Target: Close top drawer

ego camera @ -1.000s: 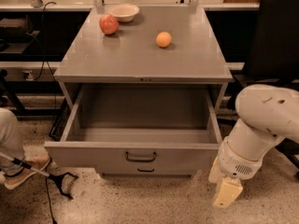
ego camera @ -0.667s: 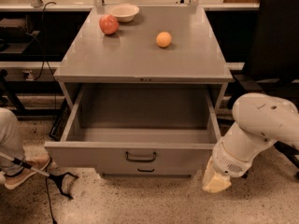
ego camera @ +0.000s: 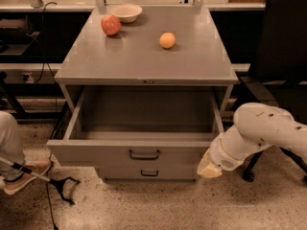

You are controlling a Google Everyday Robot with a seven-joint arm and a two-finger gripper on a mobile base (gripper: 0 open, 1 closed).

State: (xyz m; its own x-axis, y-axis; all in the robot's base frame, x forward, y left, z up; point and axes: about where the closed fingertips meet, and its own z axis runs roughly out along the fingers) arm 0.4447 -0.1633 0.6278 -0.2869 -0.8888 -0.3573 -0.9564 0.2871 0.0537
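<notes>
The top drawer [ego camera: 96, 153] of the gray metal cabinet is pulled far out and is empty inside. Its flat front carries a small dark bar handle [ego camera: 144, 155]. My gripper [ego camera: 209, 169], a pale tip on the white arm [ego camera: 261, 131], is low at the right end of the drawer front, close against its right corner. I cannot tell whether it touches the front.
On the cabinet top [ego camera: 144, 61] lie a red apple [ego camera: 111, 25], an orange [ego camera: 167, 40] and a white bowl [ego camera: 126, 12]. A lower drawer [ego camera: 149, 173] is shut. A black chair [ego camera: 283, 47] stands right. A person's shoe [ego camera: 24, 176] and a dark tool [ego camera: 60, 183] are at left.
My arm has swung left, bringing the gripper from the floor area right of the cabinet to the drawer front's right corner. The drawer looks a little less far out than before.
</notes>
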